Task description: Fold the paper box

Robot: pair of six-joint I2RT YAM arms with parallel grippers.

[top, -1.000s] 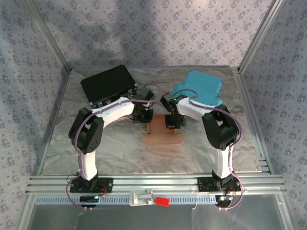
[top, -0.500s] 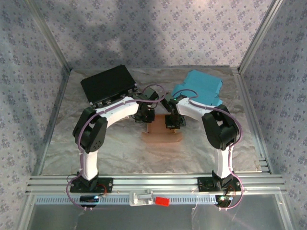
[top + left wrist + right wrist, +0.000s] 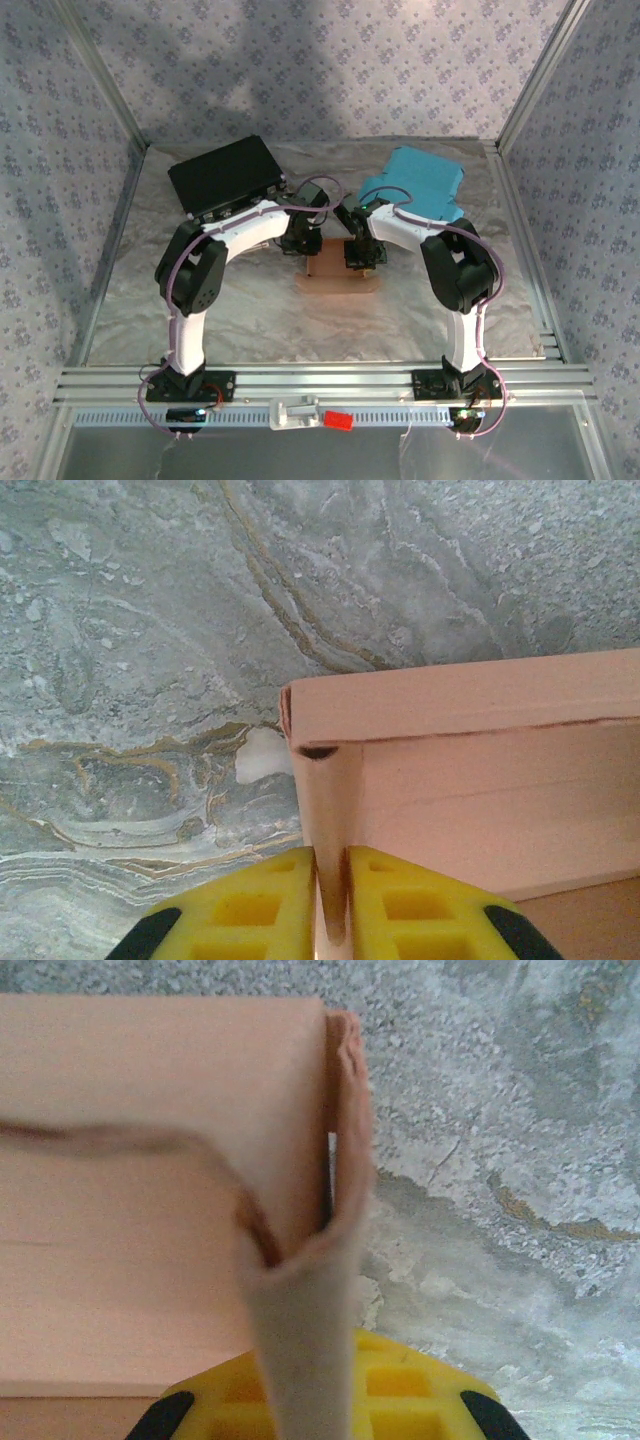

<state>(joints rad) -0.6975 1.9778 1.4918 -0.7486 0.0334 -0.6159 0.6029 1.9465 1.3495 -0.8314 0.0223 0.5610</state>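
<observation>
The tan paper box (image 3: 338, 280) lies on the grey marble-patterned surface at mid-table, between both arms. My left gripper (image 3: 307, 246) sits at its left far corner. In the left wrist view, the yellow fingers (image 3: 250, 910) of the left gripper (image 3: 333, 890) are part open around the box's upright left side wall (image 3: 335, 800), next to the raised back wall (image 3: 470, 695). My right gripper (image 3: 362, 256) is at the right far corner. In the right wrist view the right gripper (image 3: 315, 1385) pinches the box's doubled right wall (image 3: 300, 1330), which hides the fingertips.
A black case (image 3: 225, 175) lies at the back left and a teal box (image 3: 415, 185) at the back right. The flat grey marble-patterned surface covers the table. A red part (image 3: 338, 420) sits on the front rail. Metal frame posts bound both sides.
My left gripper has barely moved and stays at the box's left far corner. The right arm has stayed in place on the right wall.
</observation>
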